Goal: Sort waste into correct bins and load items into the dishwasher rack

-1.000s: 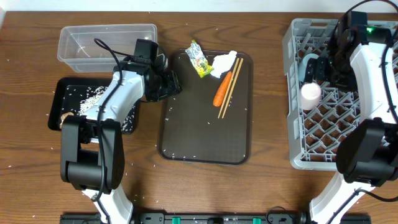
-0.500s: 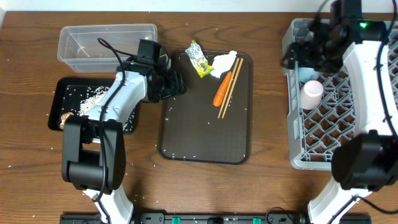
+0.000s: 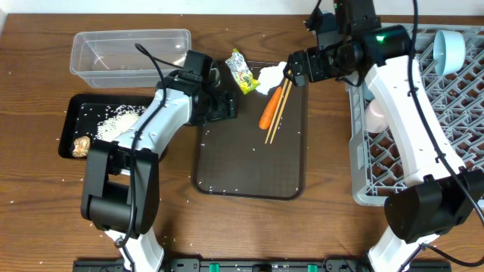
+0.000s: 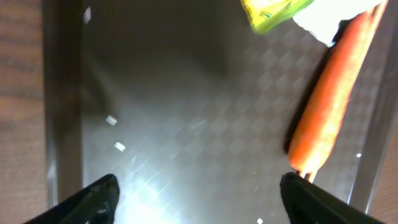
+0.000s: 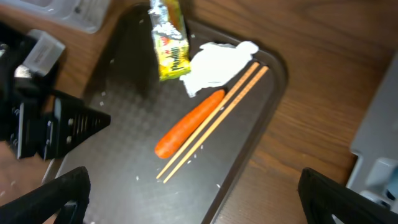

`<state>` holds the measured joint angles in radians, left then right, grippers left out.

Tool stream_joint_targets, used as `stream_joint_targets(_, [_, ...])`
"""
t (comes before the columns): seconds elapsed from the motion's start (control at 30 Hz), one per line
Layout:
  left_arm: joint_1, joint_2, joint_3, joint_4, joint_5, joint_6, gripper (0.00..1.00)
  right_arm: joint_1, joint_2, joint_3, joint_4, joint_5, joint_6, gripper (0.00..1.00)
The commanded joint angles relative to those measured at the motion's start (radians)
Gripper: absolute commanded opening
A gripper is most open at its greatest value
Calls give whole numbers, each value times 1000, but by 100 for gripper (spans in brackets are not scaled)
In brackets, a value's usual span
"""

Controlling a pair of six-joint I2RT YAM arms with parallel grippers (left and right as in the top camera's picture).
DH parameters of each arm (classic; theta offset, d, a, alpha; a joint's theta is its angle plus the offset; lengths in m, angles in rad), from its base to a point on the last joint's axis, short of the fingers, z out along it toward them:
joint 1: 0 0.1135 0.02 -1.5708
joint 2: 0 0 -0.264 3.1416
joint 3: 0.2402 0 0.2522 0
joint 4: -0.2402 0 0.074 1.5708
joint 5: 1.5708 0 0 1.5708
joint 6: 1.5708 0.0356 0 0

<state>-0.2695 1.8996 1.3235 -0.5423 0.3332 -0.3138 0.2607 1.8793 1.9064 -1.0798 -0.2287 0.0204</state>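
Observation:
On the brown serving tray (image 3: 249, 151) lie an orange carrot (image 3: 270, 108), wooden chopsticks (image 3: 280, 106), a green-yellow wrapper (image 3: 240, 72) and a white tissue (image 3: 272, 75). My left gripper (image 3: 229, 106) is open and empty over the tray's left part, with the carrot (image 4: 326, 106) ahead of its fingers (image 4: 199, 199). My right gripper (image 3: 293, 69) is open and empty above the tray's far right corner. Its wrist view (image 5: 199, 199) shows the carrot (image 5: 189, 124), chopsticks (image 5: 214, 121), wrapper (image 5: 169, 43) and tissue (image 5: 214, 65). The grey rack (image 3: 363, 193) holds a pink cup (image 3: 376, 115) and a light blue dish (image 3: 448, 49).
The clear tub (image 3: 128, 53) stands at the back left. The black tray (image 3: 72, 113) in front of it holds white rice (image 3: 117, 117) and a brown lump (image 3: 79, 145). Loose rice grains are scattered on the wooden table and serving tray.
My right arm has swung left from the rack to over the serving tray's far right corner. My left gripper has moved a little right over the tray.

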Motion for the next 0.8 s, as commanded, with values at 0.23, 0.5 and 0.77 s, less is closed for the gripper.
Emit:
stream_joint_targets(0.23, [-154,-18,0,140,-119,237,90,-69,11,14,-11,93,83,99])
stream_joint_targets(0.5, [-246,8,0,214,-231,333,91,-179,11,14,-73,90,88,99])
stream_joint_targets(0.77, [-249,84,1,267,-229,340,89,-229,11,14,-112,90,87,99])
